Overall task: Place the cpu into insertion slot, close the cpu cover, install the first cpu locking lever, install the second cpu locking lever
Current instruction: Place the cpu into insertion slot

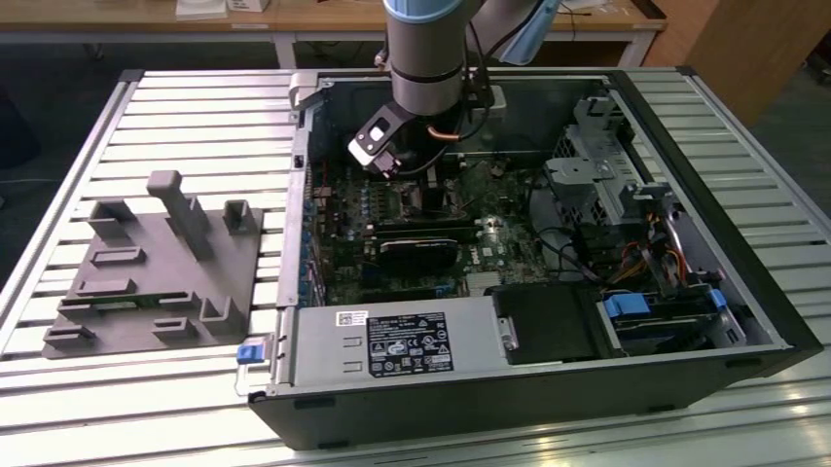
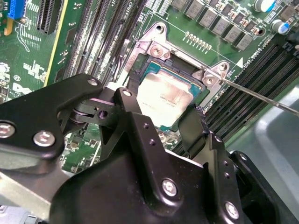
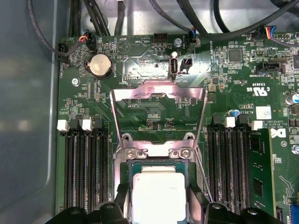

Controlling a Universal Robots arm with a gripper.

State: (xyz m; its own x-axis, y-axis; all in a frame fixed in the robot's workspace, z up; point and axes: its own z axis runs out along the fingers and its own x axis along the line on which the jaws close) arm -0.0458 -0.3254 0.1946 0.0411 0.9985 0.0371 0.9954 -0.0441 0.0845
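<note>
Grey fixture (image 1: pixel 156 282) on table (image 1: pixel 195 107), well apart from the work. Gripper (image 3: pixel 158 199) wide open, above cpu (image 3: pixel 157 186), which lies in slot (image 2: pixel 182 69). Cover (image 3: pixel 159 91) stands open beyond. Likely risk: a tilted release leaves the cpu unseated, damaging contacts. Memory slots (image 3: pixel 84 172) flank closely; lever (image 2: pixel 261 95) juts alongside.

On the table (image 1: pixel 195 117) we see the computer case (image 1: pixel 429 409) lying open, with a fixture block (image 1: pixel 156 282) beside it toward the exterior view's left edge. Inside the case, the cpu (image 3: pixel 159 193) sits in the insertion slot (image 2: pixel 186 70) — memory slots (image 3: pixel 86 172) flank it on both sides. The cpu cover (image 3: pixel 159 91) stands up off one edge of the slot, and the gripper (image 2: pixel 163 105) hangs just above the cpu.
</note>
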